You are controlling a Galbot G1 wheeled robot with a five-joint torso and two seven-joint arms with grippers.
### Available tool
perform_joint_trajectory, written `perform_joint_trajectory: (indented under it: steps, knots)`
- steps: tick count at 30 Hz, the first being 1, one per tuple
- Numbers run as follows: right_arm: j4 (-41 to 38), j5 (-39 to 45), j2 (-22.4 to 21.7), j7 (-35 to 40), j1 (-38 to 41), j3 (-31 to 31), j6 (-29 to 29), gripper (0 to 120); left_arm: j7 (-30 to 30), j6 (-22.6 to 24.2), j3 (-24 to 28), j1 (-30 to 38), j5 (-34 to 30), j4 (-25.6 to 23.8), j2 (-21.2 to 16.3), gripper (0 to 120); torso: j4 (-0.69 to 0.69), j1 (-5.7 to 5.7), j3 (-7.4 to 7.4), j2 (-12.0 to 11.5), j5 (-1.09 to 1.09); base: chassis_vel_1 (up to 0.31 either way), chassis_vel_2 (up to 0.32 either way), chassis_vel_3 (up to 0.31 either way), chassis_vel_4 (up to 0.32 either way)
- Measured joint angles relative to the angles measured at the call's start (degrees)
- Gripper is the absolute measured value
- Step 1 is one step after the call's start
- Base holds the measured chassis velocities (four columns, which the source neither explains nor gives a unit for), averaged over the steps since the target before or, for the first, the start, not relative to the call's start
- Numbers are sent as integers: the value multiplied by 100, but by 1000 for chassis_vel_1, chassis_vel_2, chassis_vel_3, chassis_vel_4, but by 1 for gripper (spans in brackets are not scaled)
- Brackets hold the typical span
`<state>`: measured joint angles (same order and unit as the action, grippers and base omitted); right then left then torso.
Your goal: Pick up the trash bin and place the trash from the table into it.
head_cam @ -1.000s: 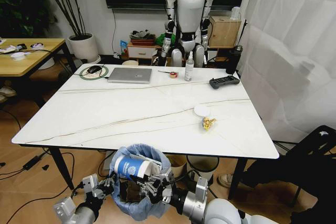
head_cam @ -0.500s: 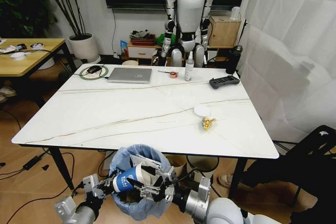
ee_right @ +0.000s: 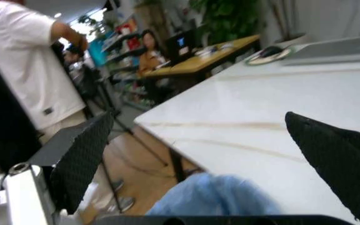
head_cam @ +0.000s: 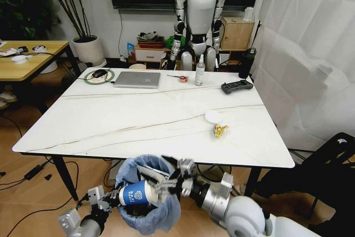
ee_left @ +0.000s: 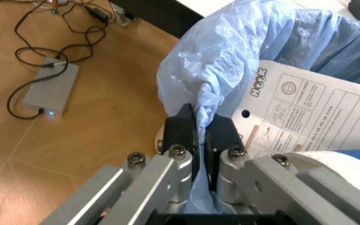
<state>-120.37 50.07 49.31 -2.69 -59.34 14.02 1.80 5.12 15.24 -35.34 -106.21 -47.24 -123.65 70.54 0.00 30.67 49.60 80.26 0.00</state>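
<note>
The trash bin (head_cam: 148, 215), lined with a crinkled light-blue bag (ee_left: 230, 61), hangs below the table's (head_cam: 138, 120) near edge. My left gripper (head_cam: 110, 197) is shut on the bag's rim; its pads (ee_left: 181, 133) pinch the plastic. A blue-white paper cup (head_cam: 135, 194) lies tilted in the bin's mouth, beside a printed white card (ee_left: 305, 110). My right gripper (head_cam: 176, 174) hovers open just above the bin's right rim, holding nothing; its black fingers (ee_right: 83, 157) stand wide apart. A yellow wrapper (head_cam: 220, 131) and a round white lid (head_cam: 213, 116) lie on the table's right half.
At the table's far edge are a laptop (head_cam: 137, 79), a mouse on a round pad (head_cam: 99, 74), a tape roll (head_cam: 183, 78), a bottle (head_cam: 199, 73) and a black controller (head_cam: 237, 86). A wooden desk (head_cam: 28, 59) stands left, a white curtain (head_cam: 310, 54) right.
My right gripper let go of the paper cup, opened and rose to the right. The cup tipped over and stayed in the bin's mouth. The left gripper kept its hold.
</note>
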Motion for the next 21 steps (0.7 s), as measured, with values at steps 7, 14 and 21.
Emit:
perform_joint_trajectory:
  steps: [7,14,21]
  knots:
    - [407,13,359,946,-99,-1132,-621,100,-21,-8,7,-119,37,-53,11,0,0,0,0,0,1,0,0,0,0]
    - [1114,-220,577,1334,16,-1932,-1669,100,-46,-24,-14,-185,90,-114,34,0,0,0,0,0,1,0,0,0,0]
    - [1540,-218,807,1700,214,-2084,-2464,100,-59,-31,-27,-206,121,-142,73,0,1,0,0,0,1,0,0,0,0]
